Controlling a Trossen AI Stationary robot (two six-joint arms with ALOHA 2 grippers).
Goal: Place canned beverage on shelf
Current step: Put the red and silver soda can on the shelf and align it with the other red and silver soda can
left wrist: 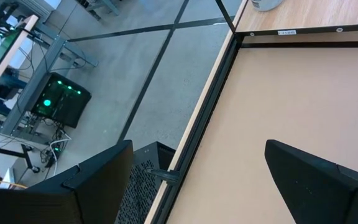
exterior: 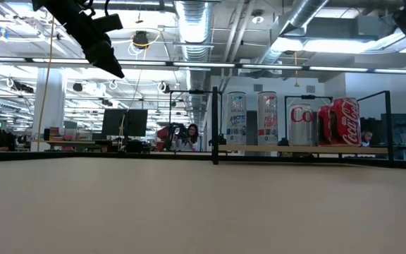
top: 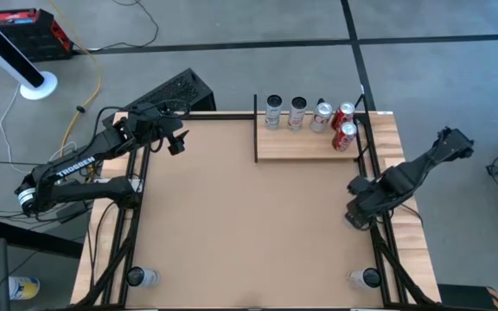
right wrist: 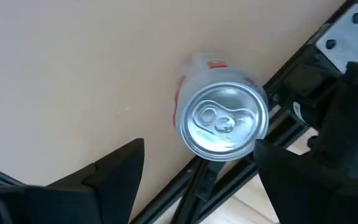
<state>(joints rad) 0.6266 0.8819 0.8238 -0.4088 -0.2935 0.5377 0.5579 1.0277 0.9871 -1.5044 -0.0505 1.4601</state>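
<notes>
Five cans (top: pixel 310 117) are seen lined up on the shelf (top: pixel 301 143) at the surface's (top: pixel 249 216) far edge. The right end effector (right wrist: pixel 197 163) is held released above a sixth can (right wrist: pixel 222 121) by the surface's right rail; the left end effector (left wrist: pixel 197 165) is also released, empty, at the far-left corner.

Can and shelf count
Five upright aluminium beverage cans (top: pixel 309 117) on one pale wood-plank shelf (top: pixel 301 145); two more cans (top: pixel 366 277) at table's near corners.

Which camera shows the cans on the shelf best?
The low view: the cans stand side-on on the shelf, labels readable. The high view shows mostly tops; the left wrist clips one; the right wrist shows none.
</notes>
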